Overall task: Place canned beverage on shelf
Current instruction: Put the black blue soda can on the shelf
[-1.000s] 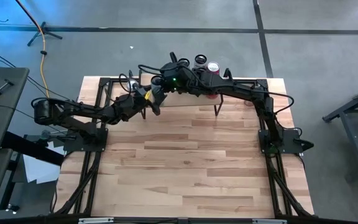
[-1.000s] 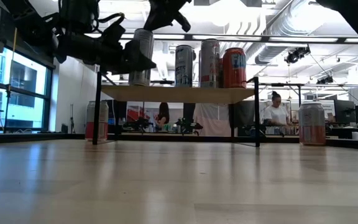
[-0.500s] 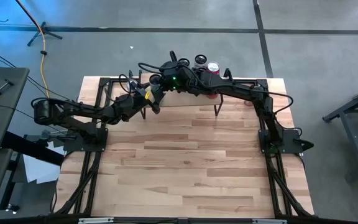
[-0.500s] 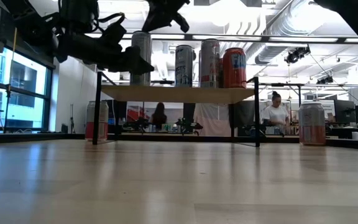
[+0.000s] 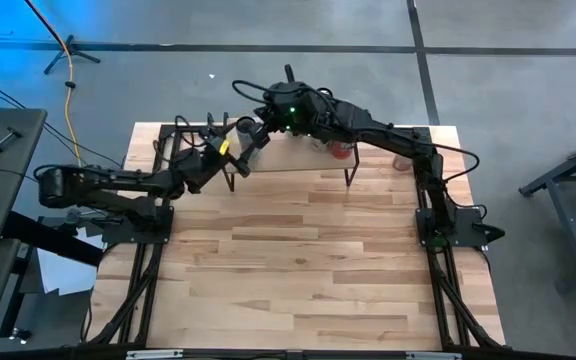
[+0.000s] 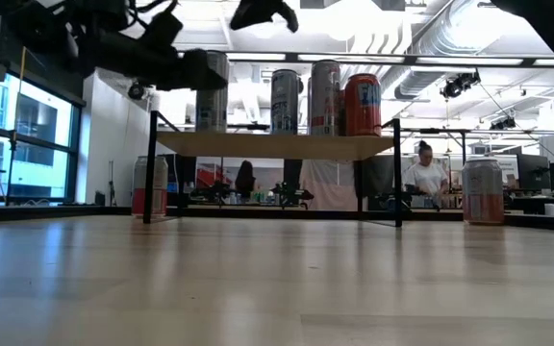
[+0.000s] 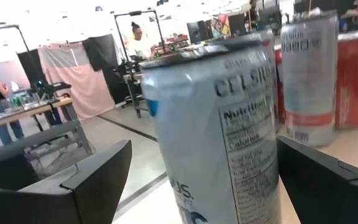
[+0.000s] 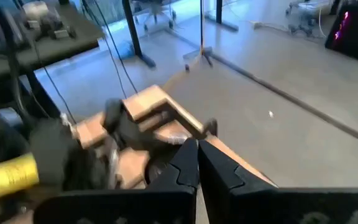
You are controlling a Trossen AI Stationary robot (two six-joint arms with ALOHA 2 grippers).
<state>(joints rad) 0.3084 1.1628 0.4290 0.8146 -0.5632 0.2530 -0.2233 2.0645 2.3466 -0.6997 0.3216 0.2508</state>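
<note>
The silver can (image 6: 212,91) stands upright on the shelf (image 6: 275,145), at its left end, long axis vertical, in a row with three more cans (image 6: 323,97) to its right. The left pincer (image 5: 236,150) is right at it: in the left wrist view the can (image 7: 219,124) fills the space between the two dark fingers (image 7: 82,180), and a gap shows on the left side only, so I'd say the pincer is parted wide and gripping nothing. The can sits dead ahead of that pincer, between its fingers, so a straight pull back toward the left and near side should clear it without a knock; a sideways swing could tip it into its neighbours.

The right pincer (image 8: 197,163) hangs above the shelf's far left, fingers pressed together, empty, higher than the can tops. The left arm is plainly the nearer one to the can.

Compared with a second ago, the left arm has drawn back and risen a little in the low view, its dark bulk no longer wrapped over the can's front. The right arm has lifted and swung toward the far edge. The can looks set down and upright.

Two more cans stand on the table (image 6: 277,279), one under the shelf's left end (image 6: 149,185), one off to the right (image 6: 482,190).
</note>
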